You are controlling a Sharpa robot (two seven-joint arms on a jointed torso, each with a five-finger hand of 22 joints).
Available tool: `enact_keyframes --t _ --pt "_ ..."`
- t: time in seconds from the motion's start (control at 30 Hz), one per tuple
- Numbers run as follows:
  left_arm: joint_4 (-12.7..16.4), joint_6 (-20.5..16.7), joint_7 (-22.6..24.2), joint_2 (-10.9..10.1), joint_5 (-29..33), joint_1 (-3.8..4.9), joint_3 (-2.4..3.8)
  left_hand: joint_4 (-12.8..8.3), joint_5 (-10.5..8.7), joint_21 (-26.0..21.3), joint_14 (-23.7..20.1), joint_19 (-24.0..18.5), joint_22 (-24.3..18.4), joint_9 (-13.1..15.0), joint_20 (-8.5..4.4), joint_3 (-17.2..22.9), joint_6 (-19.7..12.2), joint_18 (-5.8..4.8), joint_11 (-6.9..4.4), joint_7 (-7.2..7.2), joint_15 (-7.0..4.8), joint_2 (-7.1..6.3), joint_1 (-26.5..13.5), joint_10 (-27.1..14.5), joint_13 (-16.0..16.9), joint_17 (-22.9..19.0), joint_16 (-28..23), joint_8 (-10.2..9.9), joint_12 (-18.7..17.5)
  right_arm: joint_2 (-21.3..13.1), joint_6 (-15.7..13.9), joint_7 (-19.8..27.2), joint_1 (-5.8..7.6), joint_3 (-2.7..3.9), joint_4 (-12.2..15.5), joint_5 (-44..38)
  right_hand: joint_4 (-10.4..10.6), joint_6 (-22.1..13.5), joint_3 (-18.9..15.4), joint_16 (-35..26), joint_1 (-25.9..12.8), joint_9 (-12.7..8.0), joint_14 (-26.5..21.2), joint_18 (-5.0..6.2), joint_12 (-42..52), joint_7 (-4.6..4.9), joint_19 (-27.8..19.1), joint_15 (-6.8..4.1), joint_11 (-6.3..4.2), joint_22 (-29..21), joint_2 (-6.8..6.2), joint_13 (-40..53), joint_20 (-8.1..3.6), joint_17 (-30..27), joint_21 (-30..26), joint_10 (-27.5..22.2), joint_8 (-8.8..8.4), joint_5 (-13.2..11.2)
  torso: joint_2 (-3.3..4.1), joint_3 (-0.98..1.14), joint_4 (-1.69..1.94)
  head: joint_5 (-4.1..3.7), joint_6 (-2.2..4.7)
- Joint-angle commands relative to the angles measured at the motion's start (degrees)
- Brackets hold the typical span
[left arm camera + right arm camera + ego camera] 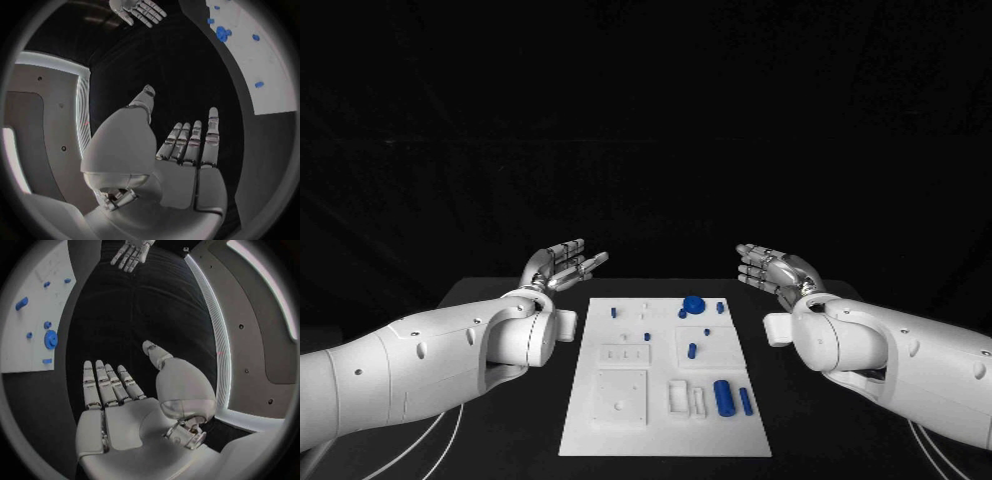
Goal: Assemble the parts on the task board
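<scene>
Two hands: both raised above the black table (pixel 516 440), one on each side of the far end of the task board, neither touching anything.
Left hand (pixel 565 264): palm facing back towards the robot, fingers straight and spread apart, holding nothing; it hangs off the board's far left corner. The left wrist view shows the same flat palm (pixel 187 165) with fingers fanned out.
Right hand (pixel 773 266): palm facing back towards the robot, fingers straight and apart, holding nothing; it hangs off the board's far right corner. The right wrist view shows its open palm (pixel 115 410) likewise bare.
Task board (pixel 629 435): white plate lying flat in the middle of the table, long side running away from the robot, between the two arms.
Blue parts, far end: a round disc-like part (pixel 694 302) stands near the far edge, with several small blue pieces scattered beside it; their shapes are too small to tell.
Blue parts, middle: a small blue piece (pixel 692 351) sits in a square recess right of centre.
Blue parts, near end: a thick blue cylinder (pixel 724 396) lies lengthwise on the right side, a thinner blue rod (pixel 746 401) just beside it on its right.
White fittings: two pale upright blocks (pixel 678 396) lie left of the cylinder; a square raised panel (pixel 623 395) occupies the near left.
</scene>
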Motion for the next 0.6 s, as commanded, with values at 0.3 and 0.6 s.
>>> enact_keyframes --t 0.3,0.6 --pt "-0.12 3.32 -1.76 0.14 -0.24 0.14 -0.02 0.60 0.45 0.39 1.40 1.79 0.22 0.15 0.47 0.29 1.40 0.76 0.40 0.26 0.28 -0.38 2.86 1.45 0.13 0.17 0.28 0.26 0.30 -0.07 11.97 -9.87 0.79 0.22 -2.38 -5.04 -0.26 0.79 0.44 0.30 1.49 0.09 0.92 0.68 0.36 2.44 0.72 0.26 0.21 0.08 -0.15 0.08 0.11 0.09 0.20 0.92 0.37 0.45 -0.04 -0.02 0.00 0.09 0.07" --pt "-0.12 3.43 -1.82 0.07 -0.24 0.14 -0.02 0.60 0.43 0.40 1.46 1.79 0.22 0.15 0.47 0.31 1.43 0.75 0.48 0.32 0.25 -0.33 2.87 1.58 0.13 0.17 0.29 0.27 0.31 -0.01 11.84 -9.52 0.79 0.23 -2.65 -5.41 -0.41 1.10 0.31 0.31 1.96 0.10 1.25 0.64 0.38 2.43 0.92 0.28 0.23 0.10 -0.20 0.09 0.06 0.10 0.22 1.22 0.39 0.61 0.01 0.01 0.00 0.10 0.10"
